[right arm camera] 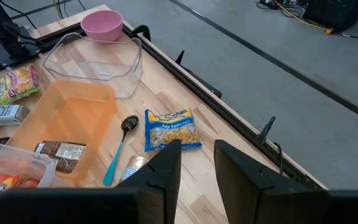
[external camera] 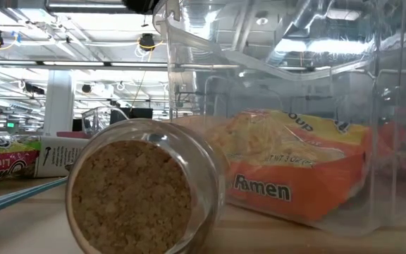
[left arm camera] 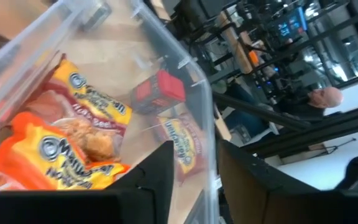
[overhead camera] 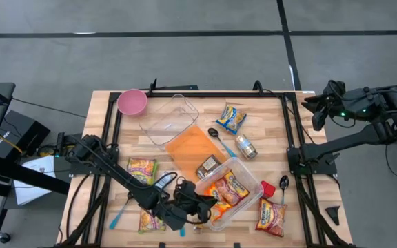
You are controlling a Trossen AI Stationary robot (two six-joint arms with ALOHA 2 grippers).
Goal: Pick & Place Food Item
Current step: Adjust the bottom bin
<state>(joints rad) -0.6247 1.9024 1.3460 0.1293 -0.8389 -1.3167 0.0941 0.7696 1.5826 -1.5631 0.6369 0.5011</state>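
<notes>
The left fingers [left arm camera: 157, 180] were well above the clear bin [left arm camera: 197, 106], and its thin edge only seemed to run up between them. They stood a little apart and held nothing. The food was in the bin, well below the fingertips: a yellow beef ramen packet [left arm camera: 95, 106] and an orange ramen packet [left arm camera: 48, 155] lay flat on the bottom. That job looked mostly done, I think. The bad thing that could happen was a bump. The wall sat well below both fingers, but if the arm came down and pulled sideways, a finger could hook the edge and drag or tip the bin. Then the packets might slide out. If the fingers closed, they would close on air. A glass jar [external camera: 132, 194] with a brown cork stopper lay on its side just beside the bin, and a knock could make it roll. The right fingers [right arm camera: 160, 174] waited off to the side of the worktop [overhead camera: 267, 124], also a little apart and holding nothing. The left wrist view showed the packets and the wall up close. Only the low view showed the jar. In the high view the dark arm hid that spot. But the high view showed the whole worktop, with a pink bowl [overhead camera: 132, 102], an orange tray [overhead camera: 191, 148], a small can [overhead camera: 245, 147] and more packets well away from the fingers.
</notes>
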